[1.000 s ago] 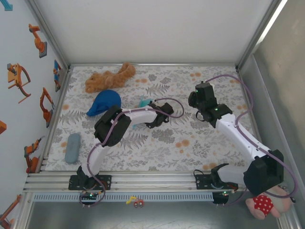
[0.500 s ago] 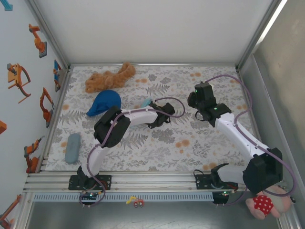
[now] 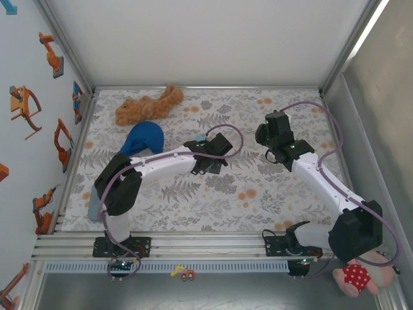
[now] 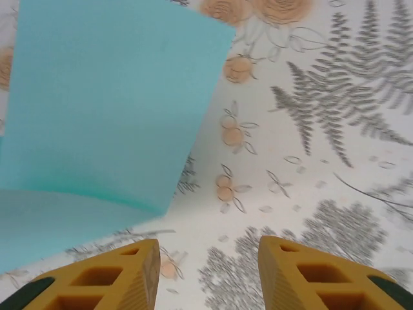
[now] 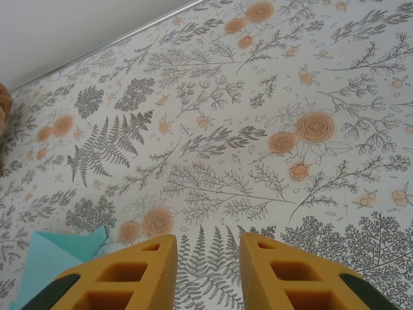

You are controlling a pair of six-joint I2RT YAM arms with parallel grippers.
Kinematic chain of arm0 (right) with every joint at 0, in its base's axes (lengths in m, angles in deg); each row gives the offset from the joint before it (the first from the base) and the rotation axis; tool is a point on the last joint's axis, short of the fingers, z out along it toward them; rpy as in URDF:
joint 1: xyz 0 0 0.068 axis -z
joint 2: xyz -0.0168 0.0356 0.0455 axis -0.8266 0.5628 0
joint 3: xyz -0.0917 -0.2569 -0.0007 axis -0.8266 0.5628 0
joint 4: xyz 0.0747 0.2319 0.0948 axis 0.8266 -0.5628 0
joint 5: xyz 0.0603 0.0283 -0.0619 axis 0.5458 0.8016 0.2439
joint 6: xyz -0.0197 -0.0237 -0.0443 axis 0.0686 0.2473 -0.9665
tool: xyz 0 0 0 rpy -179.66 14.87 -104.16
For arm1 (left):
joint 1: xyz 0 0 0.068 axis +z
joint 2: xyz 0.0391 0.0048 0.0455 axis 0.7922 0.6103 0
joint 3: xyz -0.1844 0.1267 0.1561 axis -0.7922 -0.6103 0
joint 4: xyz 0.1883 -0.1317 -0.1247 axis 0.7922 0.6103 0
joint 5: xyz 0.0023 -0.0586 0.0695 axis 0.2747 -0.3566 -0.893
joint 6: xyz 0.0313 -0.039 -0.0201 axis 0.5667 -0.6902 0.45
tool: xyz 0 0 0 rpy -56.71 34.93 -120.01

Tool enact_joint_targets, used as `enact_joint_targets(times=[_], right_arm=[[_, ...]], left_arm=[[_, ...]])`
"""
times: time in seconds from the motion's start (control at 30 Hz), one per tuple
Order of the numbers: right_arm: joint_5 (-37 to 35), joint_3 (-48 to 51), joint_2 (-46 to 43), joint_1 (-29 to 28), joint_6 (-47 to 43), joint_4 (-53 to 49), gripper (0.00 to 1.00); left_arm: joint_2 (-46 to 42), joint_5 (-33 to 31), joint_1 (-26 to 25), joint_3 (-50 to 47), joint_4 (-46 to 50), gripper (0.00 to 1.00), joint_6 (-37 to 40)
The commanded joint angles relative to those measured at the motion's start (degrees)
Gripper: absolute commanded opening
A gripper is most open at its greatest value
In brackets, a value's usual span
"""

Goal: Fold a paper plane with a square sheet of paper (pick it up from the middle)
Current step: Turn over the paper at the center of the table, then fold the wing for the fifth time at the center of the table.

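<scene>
beside the cyan paper [image 4: 110, 97] on the floral bench [image 4: 322, 161], left tool [image 4: 206, 274] spread and empty, right tool [image 5: 206, 261] spread too, further from the paper

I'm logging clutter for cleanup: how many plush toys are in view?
2. A brown plush toy lies near the far left corner of the table; a pink-and-red plush toy sits off the table, past its near right corner. Others may be hidden.

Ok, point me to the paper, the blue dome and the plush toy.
paper [image 4: 110, 103]: left wrist view, on its broad flat panel.
blue dome [image 3: 143, 137]: top view, middle of its rounded top.
plush toy [image 3: 147, 107]: top view, on its body.
</scene>
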Motion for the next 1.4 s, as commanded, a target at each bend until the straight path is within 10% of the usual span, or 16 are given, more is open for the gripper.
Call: enact_joint_targets(times=[0.0, 0.53, 1.37], right_arm=[[-0.04, -0.16, 0.36, 0.48, 1.41, 0.31, 0.32], [6.84, -0.84, 5.16, 0.48, 1.95, 3.76, 0.38], [24.58, 3.64, 11.72, 0.38, 9.65, 13.39, 0.37]], left_arm=[[-4.56, 8.94, 2.16, -5.38, -4.76, 0.47, -3.62], [-5.64, 17.83, 17.77, -15.65, -17.38, 0.54, -4.52], [4.56, 27.25, 24.72, -14.87, -21.19, 0.47, -12.13]])
